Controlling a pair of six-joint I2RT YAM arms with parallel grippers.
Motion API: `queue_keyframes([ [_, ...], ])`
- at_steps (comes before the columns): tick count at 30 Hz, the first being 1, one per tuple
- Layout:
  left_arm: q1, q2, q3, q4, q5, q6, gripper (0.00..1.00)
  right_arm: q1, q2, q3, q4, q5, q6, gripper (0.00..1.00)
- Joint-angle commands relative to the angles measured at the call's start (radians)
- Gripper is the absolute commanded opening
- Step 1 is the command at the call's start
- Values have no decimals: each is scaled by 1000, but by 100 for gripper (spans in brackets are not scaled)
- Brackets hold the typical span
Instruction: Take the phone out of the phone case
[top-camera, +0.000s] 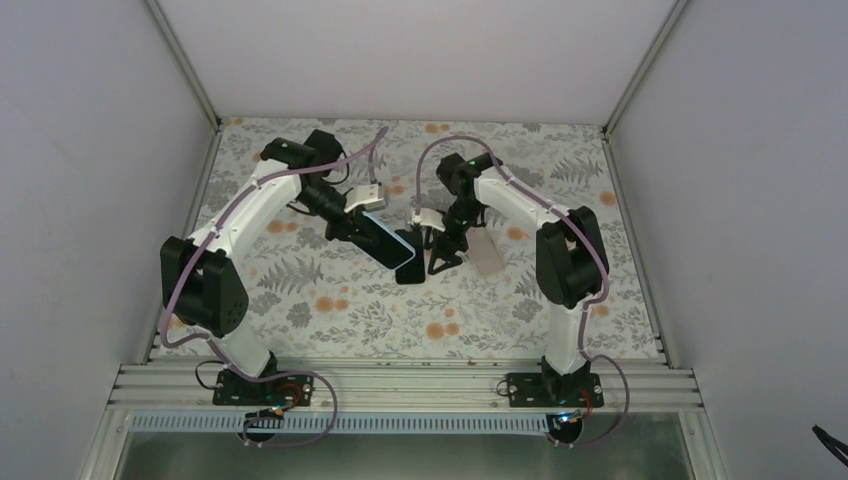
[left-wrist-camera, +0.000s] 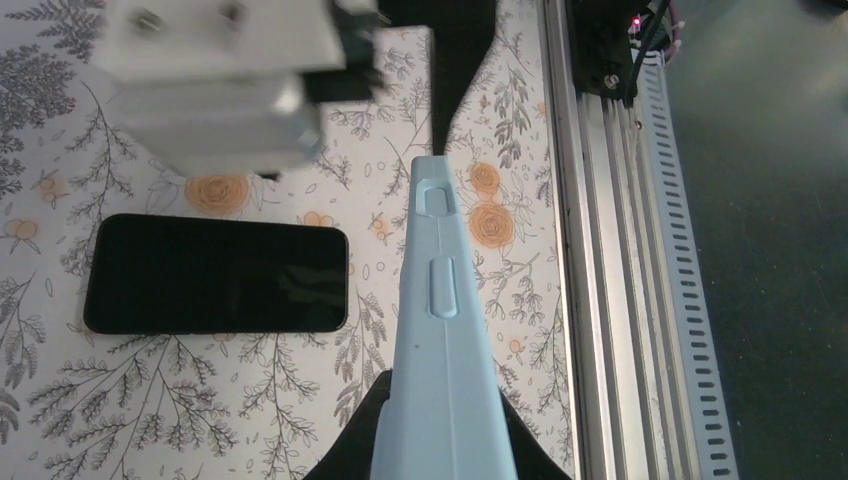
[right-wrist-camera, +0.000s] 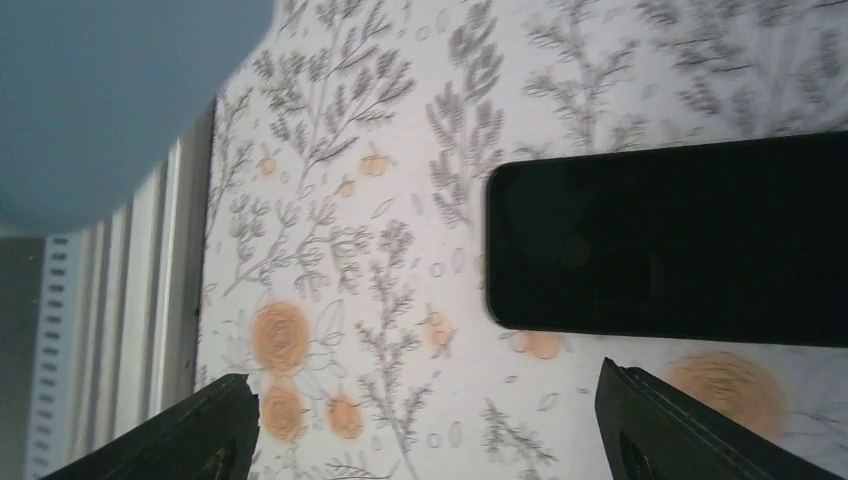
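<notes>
The light blue phone case (left-wrist-camera: 440, 300) is held edge-on in my left gripper (left-wrist-camera: 440, 410), which is shut on its upper end and holds it above the table. In the top view the case (top-camera: 392, 244) slants down and to the right from the left gripper (top-camera: 358, 228). The black phone (left-wrist-camera: 215, 273) lies flat on the floral table, out of the case and screen up. It also shows in the top view (top-camera: 409, 272) and the right wrist view (right-wrist-camera: 680, 240). My right gripper (right-wrist-camera: 425, 430) is open and empty, hovering just beside the phone (top-camera: 443, 258).
A flat tan object (top-camera: 487, 253) lies on the table just right of the right gripper. The aluminium rail (left-wrist-camera: 620, 300) runs along the table's near edge. White walls close in the back and sides.
</notes>
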Motion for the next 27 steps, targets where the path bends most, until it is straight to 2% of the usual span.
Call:
queue_keyframes([
  [1,1,14,48,-5,42,-3,2,61,-76,-35,-26,23,-7,86],
  [17,-1,-14,1,13,59,-7,2,80,22,162,-31,-83,72,86],
  [27,-1,-30,10,-7,70,12,2,68,54,166,-29,-62,49,86],
])
